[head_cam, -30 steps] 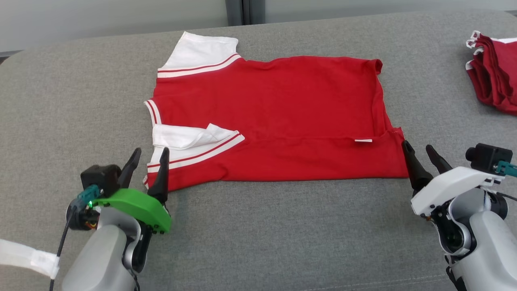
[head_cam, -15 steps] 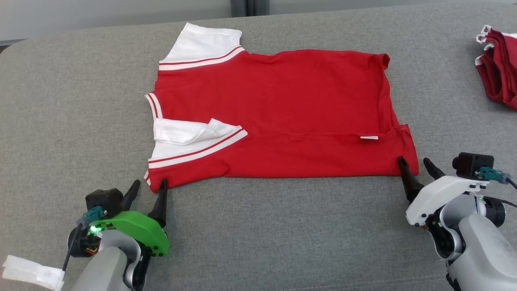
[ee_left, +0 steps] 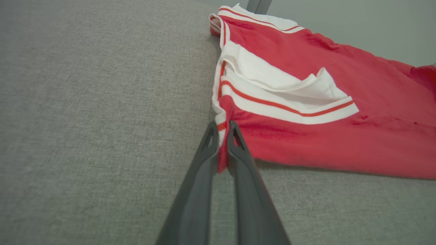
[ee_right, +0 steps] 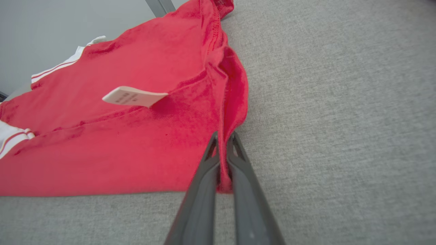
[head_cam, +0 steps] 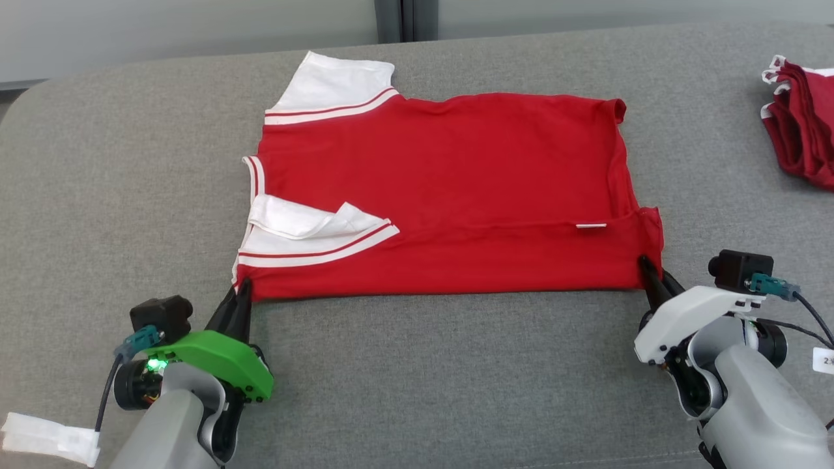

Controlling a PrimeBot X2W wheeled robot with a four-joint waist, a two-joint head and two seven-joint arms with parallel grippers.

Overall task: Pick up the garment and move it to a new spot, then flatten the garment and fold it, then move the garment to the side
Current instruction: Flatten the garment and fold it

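Second red pile (head_cam: 800, 124) cut off by head view's right edge; extent unknown. Print on white label (ee_right: 134, 96) too blurred to read. Corners of garment (head_cam: 443, 195) hidden inside the closed fingers of left gripper (ee_left: 223, 125) and right gripper (ee_right: 223, 135); how many layers each pinches cannot be told

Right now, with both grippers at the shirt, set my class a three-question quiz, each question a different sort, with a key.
1. True or false: the left gripper is shut on the red shirt's near left corner.
2. The right gripper pinches which part? A near right corner; B far right corner; C collar.
3. Fill in: a white ____ sticks out of the shirt near the right gripper.
Key: 1 true; 2 A; 3 label.
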